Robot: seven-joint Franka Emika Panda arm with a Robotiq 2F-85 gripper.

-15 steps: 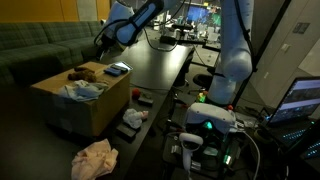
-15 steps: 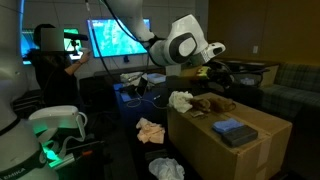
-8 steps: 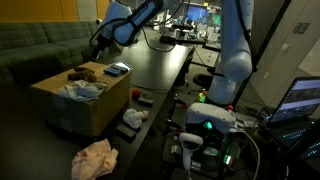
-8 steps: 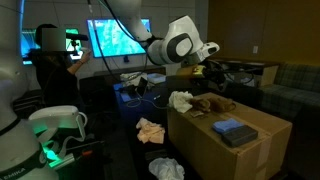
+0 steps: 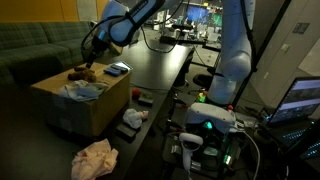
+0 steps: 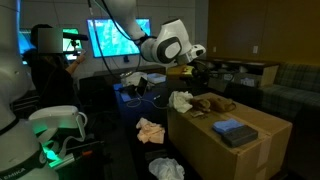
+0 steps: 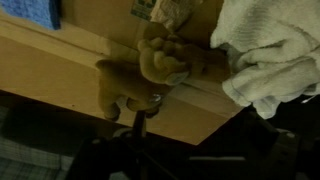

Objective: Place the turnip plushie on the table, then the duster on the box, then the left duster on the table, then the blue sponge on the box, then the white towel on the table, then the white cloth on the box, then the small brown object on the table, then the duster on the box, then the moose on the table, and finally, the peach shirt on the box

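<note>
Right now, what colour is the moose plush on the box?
Brown. The moose shows best in the wrist view.

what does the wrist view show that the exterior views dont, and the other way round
Wrist view only: a close look down at the moose lying at the edge of the box, with the white towel right beside it.
Exterior views only: the gripper hanging open above the box, the peach shirt, and the black table.
Both: the moose, the white towel and the box top.
</note>
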